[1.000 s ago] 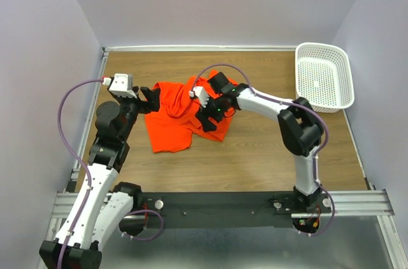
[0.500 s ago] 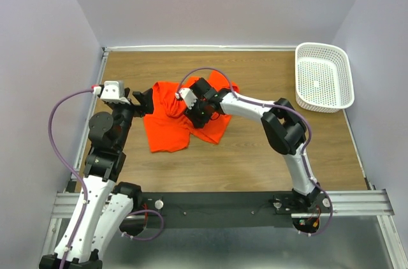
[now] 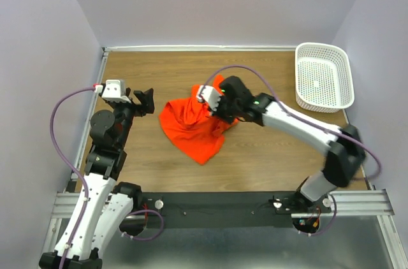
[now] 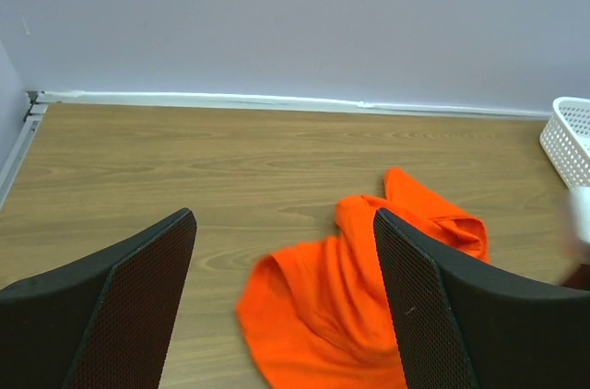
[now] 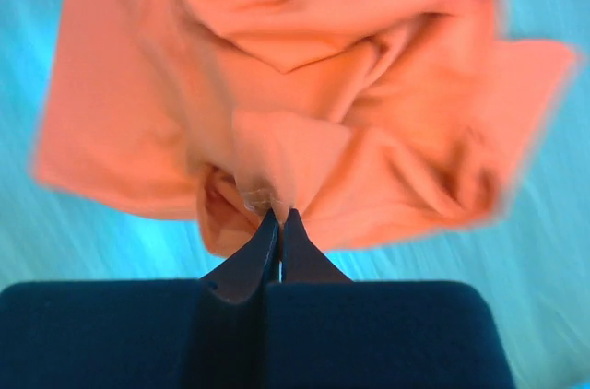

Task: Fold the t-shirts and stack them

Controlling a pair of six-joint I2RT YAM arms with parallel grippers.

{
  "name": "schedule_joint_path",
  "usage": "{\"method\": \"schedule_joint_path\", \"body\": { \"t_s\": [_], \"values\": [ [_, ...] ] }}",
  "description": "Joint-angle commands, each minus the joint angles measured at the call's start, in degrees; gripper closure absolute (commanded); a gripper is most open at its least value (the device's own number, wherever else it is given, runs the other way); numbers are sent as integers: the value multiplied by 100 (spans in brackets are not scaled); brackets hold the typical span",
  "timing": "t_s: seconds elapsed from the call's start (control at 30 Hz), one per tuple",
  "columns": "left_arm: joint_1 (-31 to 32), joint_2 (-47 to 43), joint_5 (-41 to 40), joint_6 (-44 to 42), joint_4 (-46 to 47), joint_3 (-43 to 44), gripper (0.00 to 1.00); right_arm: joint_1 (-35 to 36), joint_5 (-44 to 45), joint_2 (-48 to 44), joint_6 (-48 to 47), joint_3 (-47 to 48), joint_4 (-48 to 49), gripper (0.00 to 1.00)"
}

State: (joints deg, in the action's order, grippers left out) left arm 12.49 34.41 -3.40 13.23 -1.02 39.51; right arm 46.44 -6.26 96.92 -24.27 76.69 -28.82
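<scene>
Folding looked barely begun: the t-shirt lay crumpled near the middle of the counter, with no neat fold and no stack in sight. The right pincer was clamped on a bunched ridge of its fabric. The left pincer stood wide and empty, near the t-shirt's left edge. The basket sat well apart.

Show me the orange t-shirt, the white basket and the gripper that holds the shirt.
orange t-shirt [image 3: 194, 132]: top view, middle of the crumpled cloth.
white basket [image 3: 299, 78]: top view, left rim.
right gripper [image 5: 279, 216]: right wrist view, between its closed fingertips.
</scene>
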Motion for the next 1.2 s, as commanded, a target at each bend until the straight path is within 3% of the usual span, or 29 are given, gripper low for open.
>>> {"method": "schedule_joint_path", "body": {
  "t_s": [0.0,0.13,0.17,0.2,0.27,0.43,0.5,0.53,0.67,0.77,0.97,1.17],
  "values": [
    [-19,65,120,-84,-13,-13,14,15,590,-1604,-1026,-1189,-659,99],
    [-19,311,699,-93,75,-48,14,-47,1407,-3080,-1115,-2507,-1204,98],
    [-19,407,874,-76,67,-48,14,-64,1513,-3335,-1106,-2744,-1205,82],
    [-19,626,1276,-41,75,-31,14,-73,1427,-3729,-1080,-3095,-1205,76],
    [-19,1003,1683,38,268,-5,14,-82,1216,-3865,-1018,-3300,-1205,68],
    [25,1515,2991,783,444,-161,20,-91,1039,-3366,-904,-3397,-1205,66],
    [209,1533,3117,1048,514,-398,21,-91,952,-3347,-939,-3423,-1196,65],
    [323,1507,3091,1293,576,-496,21,-91,917,-3390,-974,-3423,-1196,65],
    [1157,1296,2644,1891,857,-900,22,-91,776,-3531,-974,-3336,-1170,99],
    [1808,1261,2230,2270,1190,-1181,22,-117,828,-3645,-886,-3300,-1117,94],
    [3247,1883,1220,2842,1692,-1244,23,-441,1259,-4128,-780,-3160,-1100,99],
    [4506,3579,140,2711,1605,-270,27,-793,1215,-4288,-606,-3160,-1082,100]
  ]
}}
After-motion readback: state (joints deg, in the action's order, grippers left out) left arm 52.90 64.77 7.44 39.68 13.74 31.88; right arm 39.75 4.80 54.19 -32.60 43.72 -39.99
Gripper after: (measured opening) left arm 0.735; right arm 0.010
